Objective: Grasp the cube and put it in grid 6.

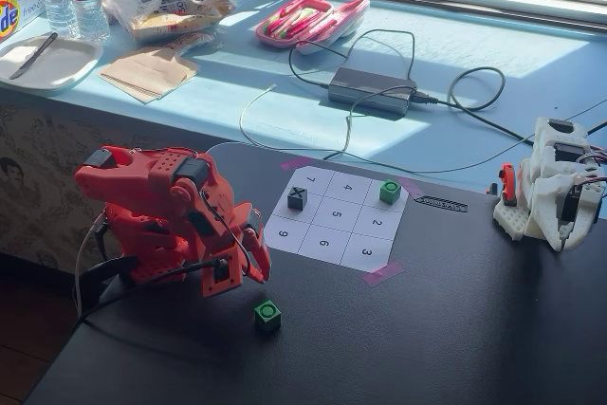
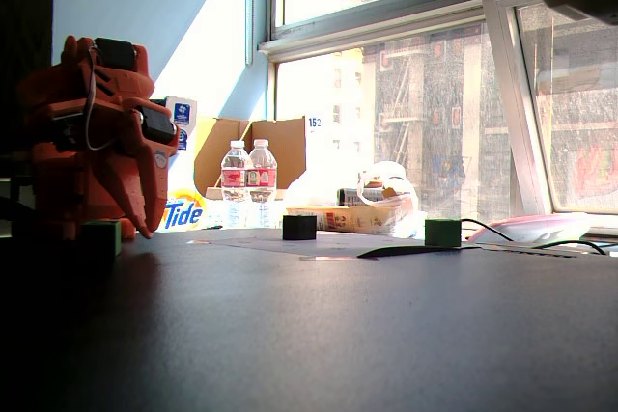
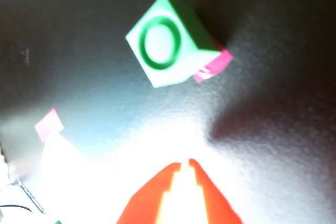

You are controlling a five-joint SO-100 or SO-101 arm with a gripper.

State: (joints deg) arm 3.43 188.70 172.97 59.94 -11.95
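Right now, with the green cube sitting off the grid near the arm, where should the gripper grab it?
Come from straight above the green cube and close the gripper on two opposite side faces. It sits flat, ring face up, sides clear. In the wrist view it looks turned diagonally, so rotate the wrist to square the fingers.

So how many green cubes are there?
2. One green cube sits on the black table just in front of the red arm; the other sits on the grid sheet's cell beside 4. None seems hidden.
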